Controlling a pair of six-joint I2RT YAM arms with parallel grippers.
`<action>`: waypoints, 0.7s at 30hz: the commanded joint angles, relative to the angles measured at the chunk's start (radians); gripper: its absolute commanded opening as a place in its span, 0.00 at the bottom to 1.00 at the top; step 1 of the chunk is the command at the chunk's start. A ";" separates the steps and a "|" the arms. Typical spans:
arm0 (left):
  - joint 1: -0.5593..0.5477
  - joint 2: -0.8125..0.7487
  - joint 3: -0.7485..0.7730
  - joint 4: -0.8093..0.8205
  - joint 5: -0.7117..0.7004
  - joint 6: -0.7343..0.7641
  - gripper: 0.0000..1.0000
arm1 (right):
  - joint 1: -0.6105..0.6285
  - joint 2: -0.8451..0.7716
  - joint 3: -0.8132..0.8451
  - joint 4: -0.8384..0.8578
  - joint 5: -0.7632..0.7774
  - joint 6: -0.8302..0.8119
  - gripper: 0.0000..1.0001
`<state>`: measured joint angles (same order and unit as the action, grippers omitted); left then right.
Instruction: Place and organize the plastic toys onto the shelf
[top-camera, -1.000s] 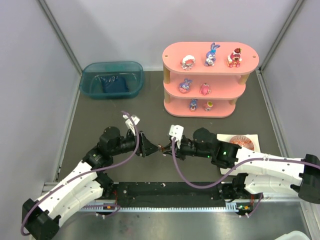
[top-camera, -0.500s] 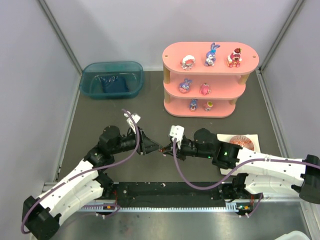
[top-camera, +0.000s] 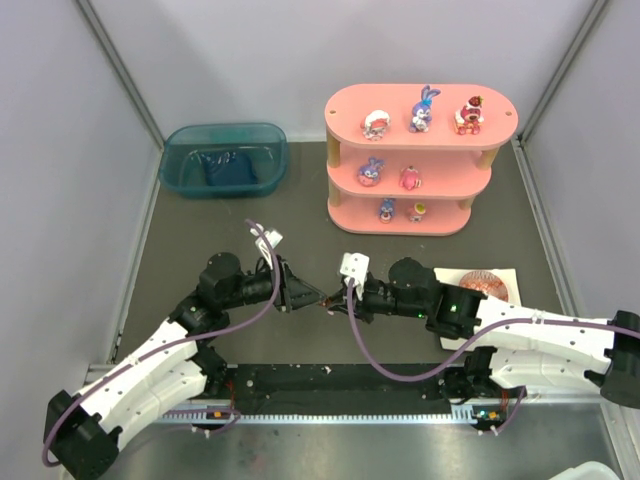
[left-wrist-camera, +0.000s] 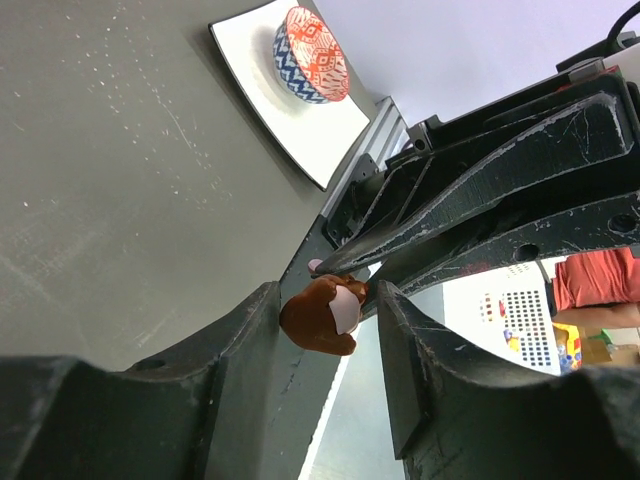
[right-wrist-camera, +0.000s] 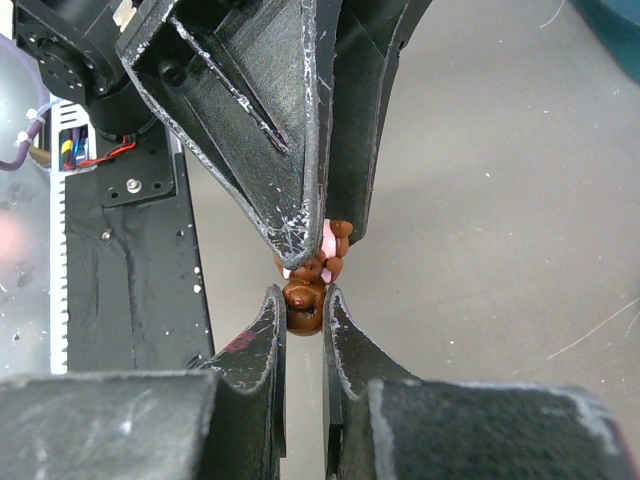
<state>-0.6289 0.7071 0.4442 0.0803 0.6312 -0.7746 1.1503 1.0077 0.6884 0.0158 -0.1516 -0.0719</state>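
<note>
ok so handoff going on mid-air, well in front of the shelf (top-camera: 345, 105), a bit toward its left end. Right end effector (right-wrist-camera: 302, 294) is clenched on the bottom of a lil brown toy (left-wrist-camera: 318, 322). What's new: a sec ago the left end effector (top-camera: 308, 295) was open and just short of the toy. Now it's nudged in and sits around the toy's pinkish top but still part open, so only the right one has it atm. Imo that means the left one can close next, then the right lets go & the left carries it over. Shelf's already got 7 figs (top-camera: 424, 110): 3 top, 2 mid, 2 bottom. Risk: toy's tiny, could pop out if the release is sloppy.
</note>
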 joint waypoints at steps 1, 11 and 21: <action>-0.023 -0.003 -0.004 0.065 0.074 -0.012 0.49 | 0.012 -0.027 0.014 0.058 0.021 -0.020 0.00; -0.041 0.025 -0.001 0.082 0.091 -0.015 0.37 | 0.012 -0.032 0.011 0.050 0.029 -0.029 0.00; -0.051 0.009 -0.013 0.088 0.090 -0.015 0.00 | 0.012 -0.061 0.005 0.041 0.053 -0.026 0.30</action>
<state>-0.6579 0.7338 0.4427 0.1059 0.6468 -0.7769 1.1564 0.9813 0.6872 -0.0109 -0.1532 -0.0868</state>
